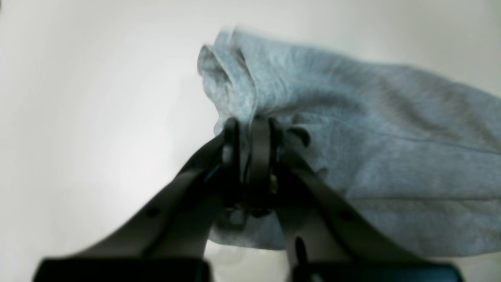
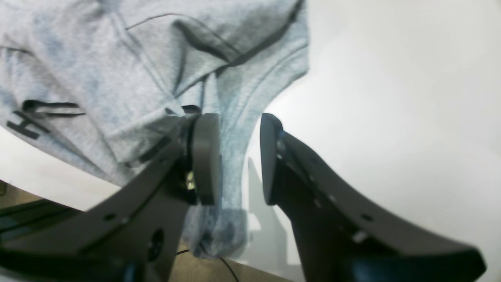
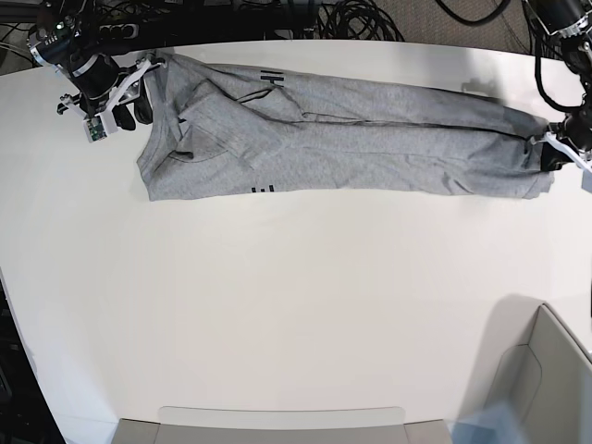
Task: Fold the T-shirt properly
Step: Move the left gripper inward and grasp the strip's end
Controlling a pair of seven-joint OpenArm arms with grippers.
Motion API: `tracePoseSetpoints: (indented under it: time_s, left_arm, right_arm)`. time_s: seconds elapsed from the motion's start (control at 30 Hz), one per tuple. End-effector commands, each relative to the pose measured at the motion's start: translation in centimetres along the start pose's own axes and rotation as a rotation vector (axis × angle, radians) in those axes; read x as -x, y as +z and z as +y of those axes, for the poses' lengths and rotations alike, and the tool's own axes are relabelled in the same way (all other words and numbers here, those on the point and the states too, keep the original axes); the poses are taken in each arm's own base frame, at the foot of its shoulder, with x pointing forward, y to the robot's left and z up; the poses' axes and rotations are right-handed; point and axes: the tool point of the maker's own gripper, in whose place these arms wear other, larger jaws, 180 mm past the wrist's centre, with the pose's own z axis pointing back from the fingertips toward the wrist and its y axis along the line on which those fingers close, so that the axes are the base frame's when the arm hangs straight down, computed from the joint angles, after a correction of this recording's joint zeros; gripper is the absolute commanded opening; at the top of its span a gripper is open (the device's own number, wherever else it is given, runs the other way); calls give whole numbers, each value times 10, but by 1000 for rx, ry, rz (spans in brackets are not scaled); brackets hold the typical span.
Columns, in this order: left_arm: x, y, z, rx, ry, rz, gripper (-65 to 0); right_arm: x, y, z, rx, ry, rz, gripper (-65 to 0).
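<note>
Across the far half of the table: the T-shirt [image 3: 351, 139] lies stretched out long and narrow, side to side in the base view.
Table [image 3: 277, 314]: white and round-edged, with the shirt near its far edge.
T-shirt: heather grey, folded lengthwise into a band; bits of black block lettering show at its far and near edges (too little of it to read).
Left gripper [image 1: 250, 135]: at the shirt's end on the base view's right, its jaws pinched together on a bunched fold of grey cloth, which puckers up around the fingertips.
Right gripper [image 2: 238, 156]: at the shirt's other end, jaws apart; the shirt lies on the table below, with nothing held between them.
Shirt at the right gripper: rumpled, with creases and a seam running across it.
Cables [image 3: 361, 18]: black, bundled beyond the table's far edge.
Grey bin [image 3: 546, 370]: at the near corner on the base view's right.
</note>
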Motion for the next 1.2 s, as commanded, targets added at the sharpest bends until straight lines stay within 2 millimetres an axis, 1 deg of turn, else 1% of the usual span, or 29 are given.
tracePoseSetpoints:
  time_s: [0.0, 0.07, 0.17, 0.2, 0.33, 0.4, 0.47, 0.57, 0.77, 0.83, 0.97, 1.03, 1.17]
  left_arm:
    - [-13, 11, 3, -18, -16, -40, -650]
    - [-13, 20, -2, -30, -27, -36, -650]
    - [-9, 30, -23, -26, -83, -32, -650]
    - [-7, 32, -31, -20, -98, -35, -650]
    - [-9, 40, -82, 38, -203, -73, -650]
    - [-10, 43, -101, 64, -240, -86, -650]
    - [-7, 41, -117, 98, -251, -87, -650]
    - [7, 31, -139, 160, -264, -38, -650]
    - [25, 17, -199, 319, -282, 2, -650]
    - [30, 14, -216, 363, -283, 9, -650]
    - [38, 13, -250, 449, -281, 14, -650]
    - [42, 13, -265, 490, -286, 20, -650]
    - [47, 13, -291, 550, -262, 29, -650]
  right_arm:
    - [-10, 3, 1, -12, 24, -39, -469]
    - [-10, 3, 1, -12, 24, -39, -469]
    - [-15, 2, 0, -9, 27, -52, -469]
    - [-15, 2, 0, -9, 27, -52, -469]
    - [-15, 2, 1, -10, 26, -52, -469]
    - [-15, 2, 1, -10, 26, -52, -469]
    - [-15, 2, 1, -10, 26, -52, -469]
    - [-15, 2, 1, -10, 26, -52, -469]
    - [-18, 0, 2, -16, 29, -60, -469]
    - [-18, -2, 8, -34, 30, -59, -469]
    - [-18, -3, 11, -42, 29, -59, -469]
    - [-18, -5, 16, -56, 33, -59, -469]
    - [-19, -7, 22, -75, 36, -58, -469]
